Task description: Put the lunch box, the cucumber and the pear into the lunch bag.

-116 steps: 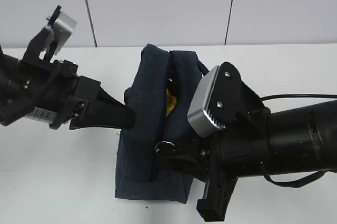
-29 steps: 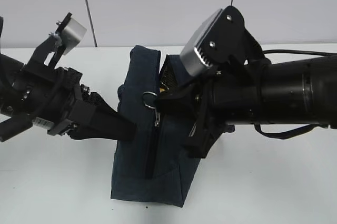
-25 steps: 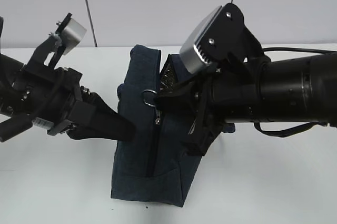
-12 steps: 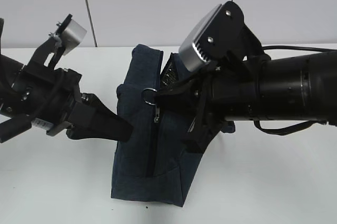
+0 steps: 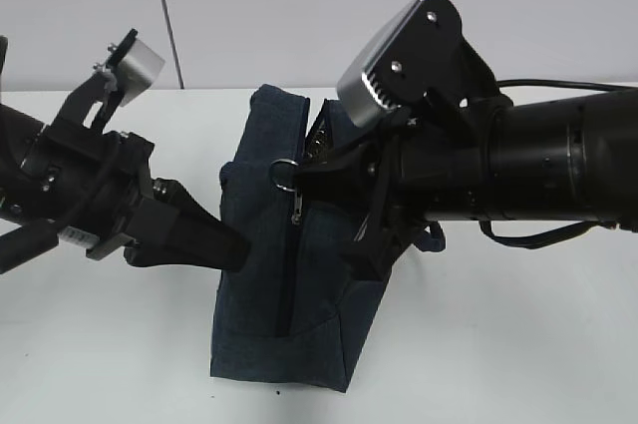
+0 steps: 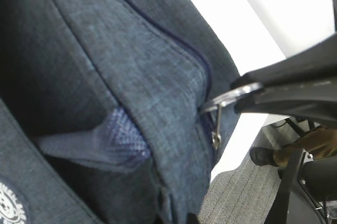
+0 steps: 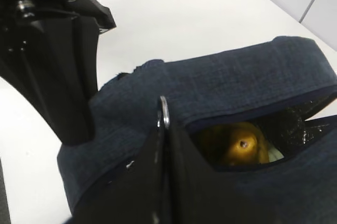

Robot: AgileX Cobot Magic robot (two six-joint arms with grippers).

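Note:
The navy lunch bag [image 5: 261, 294] stands in the middle of the table. My right gripper [image 5: 298, 175] is shut on its metal ring pull [image 5: 284, 175], held above the zipper; the right wrist view shows the ring [image 7: 164, 112] pinched between the shut fingers. Through the remaining opening I see the yellow pear [image 7: 237, 142] inside the bag against dark shiny lining. My left gripper [image 5: 237, 246] is shut on the bag's left side wall. The left wrist view is filled with bag fabric [image 6: 131, 76] and shows the ring pull [image 6: 231, 93]. The lunch box and the cucumber are hidden.
The white table [image 5: 498, 344] ends at a pale wall behind the bag. The right arm's bulky body [image 5: 528, 185] hangs over the bag's right side. The left arm [image 7: 58, 60] stands close at the bag's left.
Since 4.6 s ago my right gripper has drawn the ring pull from the bag's near end toward its far end, closing most of the zipper. Over the last second both grippers barely moved.

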